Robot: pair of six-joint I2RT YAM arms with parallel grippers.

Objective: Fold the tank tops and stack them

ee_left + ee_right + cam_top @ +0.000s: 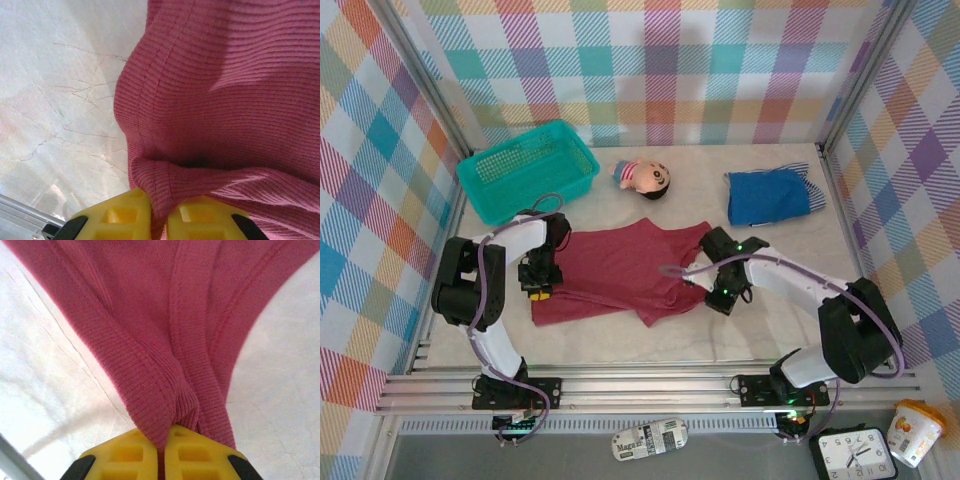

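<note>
A dark red tank top (615, 272) lies spread on the table between the arms. My left gripper (538, 290) is shut on its left hem; the ribbed red cloth (210, 100) bunches between the yellow fingers (120, 217). My right gripper (715, 292) is shut on the right shoulder straps, and the red cloth (165, 340) is pinched between its yellow fingers (195, 457). At the back right lies a bright blue tank top (765, 197), folded, on top of a navy-and-white striped tank top (816, 198) that peeks out at its right edge.
A teal mesh basket (527, 170) stands at the back left. A small big-headed doll (644, 177) lies behind the red top. Plaid walls close in the table on three sides.
</note>
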